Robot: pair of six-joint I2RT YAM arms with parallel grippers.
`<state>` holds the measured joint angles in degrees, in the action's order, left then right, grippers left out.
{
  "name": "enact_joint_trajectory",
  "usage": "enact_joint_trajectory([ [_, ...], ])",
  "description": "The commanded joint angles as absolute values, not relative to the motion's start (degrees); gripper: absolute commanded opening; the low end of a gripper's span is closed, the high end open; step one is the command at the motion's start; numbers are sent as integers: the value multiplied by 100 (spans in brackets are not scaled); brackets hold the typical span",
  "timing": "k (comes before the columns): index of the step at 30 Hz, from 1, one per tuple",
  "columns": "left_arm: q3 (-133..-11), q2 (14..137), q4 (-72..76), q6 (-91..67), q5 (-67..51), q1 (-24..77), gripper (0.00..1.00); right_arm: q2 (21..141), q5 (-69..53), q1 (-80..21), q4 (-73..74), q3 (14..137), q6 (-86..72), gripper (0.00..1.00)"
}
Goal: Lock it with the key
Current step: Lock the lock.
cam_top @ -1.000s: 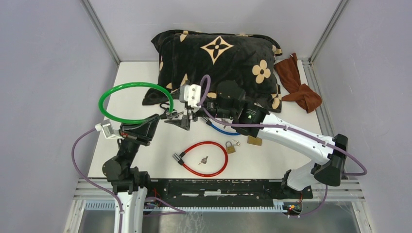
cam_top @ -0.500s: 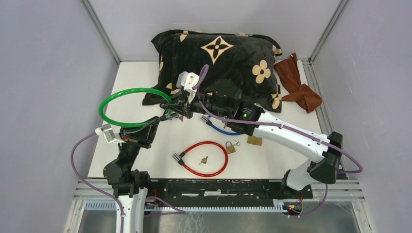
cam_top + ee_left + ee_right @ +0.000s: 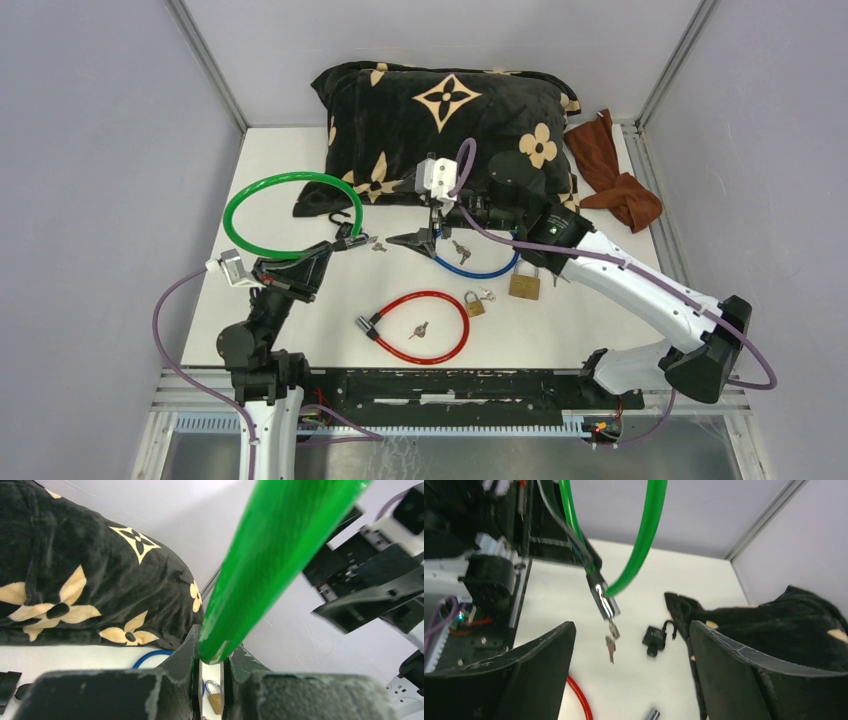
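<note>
Left gripper [image 3: 343, 240] is clamping the green cable lock [image 3: 262, 186] near its head, keys [image 3: 377, 244] dangling at its three o'clock. Just beyond, the right gripper [image 3: 418, 238] is gaping wide, empty. Key-turning seems in hand: next, the right jaws need closing squarely on the hanging key
</note>
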<state>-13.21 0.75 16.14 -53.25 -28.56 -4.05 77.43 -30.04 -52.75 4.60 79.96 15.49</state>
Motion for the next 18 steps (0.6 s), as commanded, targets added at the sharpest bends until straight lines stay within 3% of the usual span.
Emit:
enact_joint_trajectory([
  [1,-1397,78,1972,-5197,-2742,-438,2,7951,-3632,-5098,578,7474,1833,82],
  [3,-1405,88,1977,-5219,-2742,-442,2,8156,-3538,-5097,479,7495,1807,68],
  [9,-1424,101,1978,-5238,-2742,-460,2,8779,-3701,-5106,393,7851,1783,54],
  [18,-1406,131,1986,-5238,-2729,-481,2,9092,-3840,-5218,363,8078,1808,61],
])
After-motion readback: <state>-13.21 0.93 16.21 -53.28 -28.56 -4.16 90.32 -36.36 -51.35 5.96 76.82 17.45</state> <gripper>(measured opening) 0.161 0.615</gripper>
